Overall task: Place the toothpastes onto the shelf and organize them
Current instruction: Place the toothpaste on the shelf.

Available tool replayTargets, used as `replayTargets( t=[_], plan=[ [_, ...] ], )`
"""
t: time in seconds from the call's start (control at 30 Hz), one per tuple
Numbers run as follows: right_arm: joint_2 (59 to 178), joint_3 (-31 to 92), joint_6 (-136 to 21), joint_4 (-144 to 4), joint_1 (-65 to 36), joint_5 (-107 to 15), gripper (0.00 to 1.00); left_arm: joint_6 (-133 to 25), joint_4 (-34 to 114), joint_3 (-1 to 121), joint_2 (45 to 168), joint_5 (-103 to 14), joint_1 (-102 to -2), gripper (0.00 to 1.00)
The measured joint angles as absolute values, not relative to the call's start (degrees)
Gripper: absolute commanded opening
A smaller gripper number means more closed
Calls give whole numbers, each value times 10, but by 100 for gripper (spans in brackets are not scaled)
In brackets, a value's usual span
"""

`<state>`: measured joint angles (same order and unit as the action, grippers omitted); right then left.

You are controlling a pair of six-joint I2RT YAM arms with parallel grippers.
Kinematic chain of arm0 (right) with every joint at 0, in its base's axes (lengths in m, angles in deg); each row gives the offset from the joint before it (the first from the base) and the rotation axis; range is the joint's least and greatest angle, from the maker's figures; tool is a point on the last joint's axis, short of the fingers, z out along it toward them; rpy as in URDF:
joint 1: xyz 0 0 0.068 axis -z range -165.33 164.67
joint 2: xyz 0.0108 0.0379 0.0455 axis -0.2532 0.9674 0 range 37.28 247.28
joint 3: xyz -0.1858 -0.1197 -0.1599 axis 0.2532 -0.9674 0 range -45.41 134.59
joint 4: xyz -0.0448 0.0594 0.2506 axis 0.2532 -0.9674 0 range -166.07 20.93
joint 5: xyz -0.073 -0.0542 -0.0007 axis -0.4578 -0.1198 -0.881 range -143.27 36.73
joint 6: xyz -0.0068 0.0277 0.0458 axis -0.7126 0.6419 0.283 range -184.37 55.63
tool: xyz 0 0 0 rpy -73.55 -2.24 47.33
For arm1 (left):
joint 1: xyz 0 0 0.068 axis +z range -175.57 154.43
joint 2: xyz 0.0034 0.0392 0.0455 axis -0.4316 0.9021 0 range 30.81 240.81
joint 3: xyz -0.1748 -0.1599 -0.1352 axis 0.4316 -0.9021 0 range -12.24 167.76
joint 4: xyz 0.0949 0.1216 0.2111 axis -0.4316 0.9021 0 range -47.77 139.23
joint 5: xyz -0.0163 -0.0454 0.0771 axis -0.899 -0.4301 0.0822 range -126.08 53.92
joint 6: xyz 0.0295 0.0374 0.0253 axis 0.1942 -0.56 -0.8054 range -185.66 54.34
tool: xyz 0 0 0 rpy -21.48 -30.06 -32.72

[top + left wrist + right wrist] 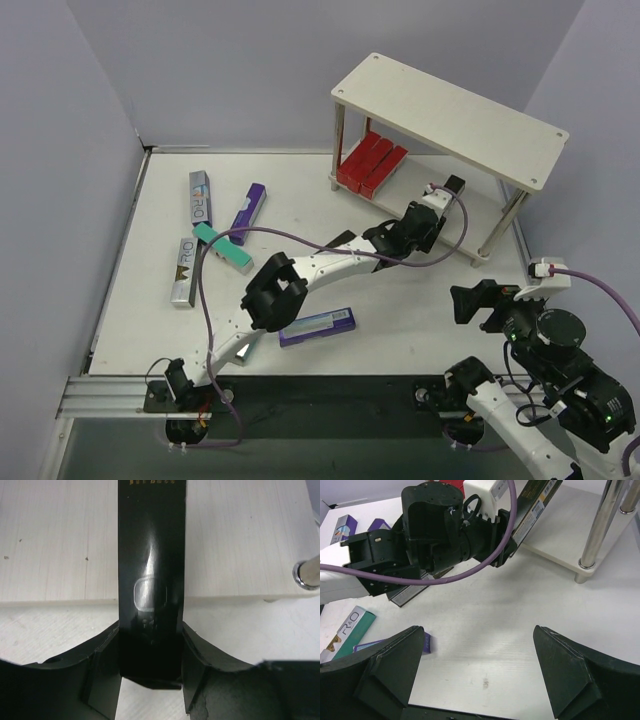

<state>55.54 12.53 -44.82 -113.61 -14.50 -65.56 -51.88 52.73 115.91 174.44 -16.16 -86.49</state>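
Observation:
My left gripper (430, 215) reaches under the shelf's top board (450, 115) and is shut on the near end of a black toothpaste carton (151, 555). The carton points forward over the pale lower board (55, 545); whether it rests on the board I cannot tell. Red cartons (371, 163) lie side by side at the left end of that lower tier. Silver (200, 198), purple (248, 212), teal (222, 247) and silver (183, 271) cartons lie on the table's left side. A purple-and-silver carton (317, 327) lies near the front. My right gripper (480, 665) hangs open over bare table, holding nothing.
A chrome shelf leg (306, 575) stands just right of the held carton, and another leg (597, 530) shows from the right wrist. The left arm (300, 275) stretches diagonally across the table's middle. A dark carton (410, 592) lies partly under that arm. Grey walls close the left side and the back.

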Motion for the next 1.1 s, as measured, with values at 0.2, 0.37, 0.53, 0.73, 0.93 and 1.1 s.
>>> replayTargets(
  t=[0.2,0.37,0.53,0.73,0.93,1.1],
  plan=[
    [556,134,-450,-1149,-145,-656,95,-518,486,1173,1761,-164,-856,71],
    [565,134,-456,-1158,-145,-655,96,-517,451,1181,1761,-170,-852,86],
    [582,145,-481,-1163,-145,-656,96,-510,417,1128,1735,-175,-852,91],
    [632,172,-517,-1163,-145,-654,96,-495,359,911,1586,-174,-851,91],
    [704,182,-532,-1150,-145,-646,96,-482,299,736,1396,-167,-834,91],
    [783,172,-543,-1106,-142,-644,95,-477,265,586,1239,-157,-793,91]
  ],
)
